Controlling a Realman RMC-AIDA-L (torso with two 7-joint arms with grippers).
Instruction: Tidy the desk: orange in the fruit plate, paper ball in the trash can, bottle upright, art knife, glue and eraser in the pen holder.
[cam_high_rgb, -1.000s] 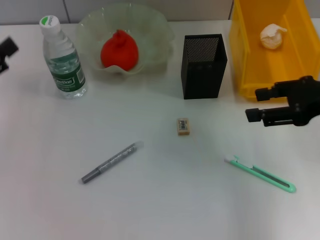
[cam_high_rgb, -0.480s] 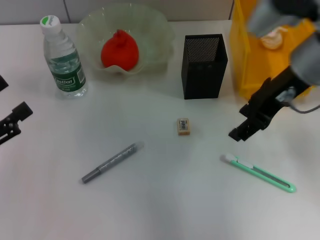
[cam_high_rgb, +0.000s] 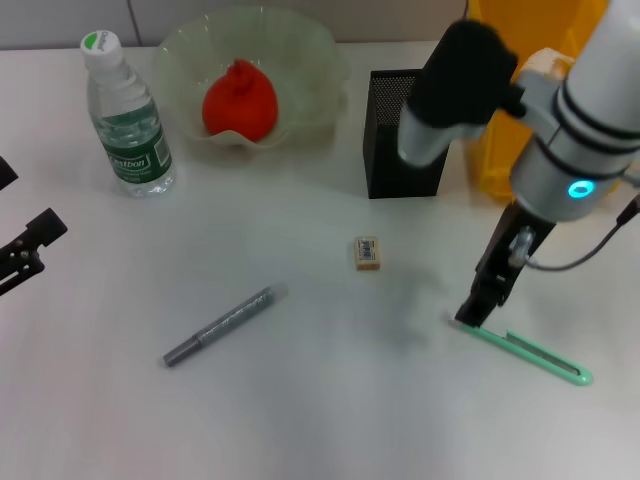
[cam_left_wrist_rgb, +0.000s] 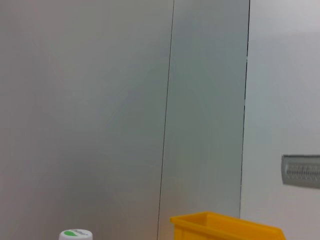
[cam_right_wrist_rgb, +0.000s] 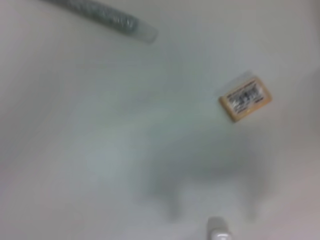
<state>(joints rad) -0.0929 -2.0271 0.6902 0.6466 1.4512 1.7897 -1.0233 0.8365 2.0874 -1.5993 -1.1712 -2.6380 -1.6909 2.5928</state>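
Note:
The mint-green art knife (cam_high_rgb: 525, 349) lies flat at the right front, and its whitish tip (cam_right_wrist_rgb: 219, 231) shows in the right wrist view. My right gripper (cam_high_rgb: 478, 308) points down just above that tip, open, holding nothing. The beige eraser (cam_high_rgb: 367, 252) (cam_right_wrist_rgb: 246, 98) lies mid-table. The grey glue (cam_high_rgb: 224, 326) (cam_right_wrist_rgb: 95, 12) lies left of it. The orange (cam_high_rgb: 239, 99) sits in the fruit plate (cam_high_rgb: 315, 55). The bottle (cam_high_rgb: 125, 117) stands upright, and its cap (cam_left_wrist_rgb: 75, 234) shows in the left wrist view. The pen holder (cam_high_rgb: 385, 140) stands at the back. My right arm partly hides the paper ball.
The yellow trash can (cam_high_rgb: 485, 160) (cam_left_wrist_rgb: 225, 226) stands at the back right, partly behind my right arm, which reaches over it and the pen holder. My left gripper (cam_high_rgb: 28, 246) hovers open at the table's left edge.
My right arm has swung forward and down, bringing its gripper from beside the trash can to the knife's tip. The left gripper dropped toward the front a second ago and has since held still.

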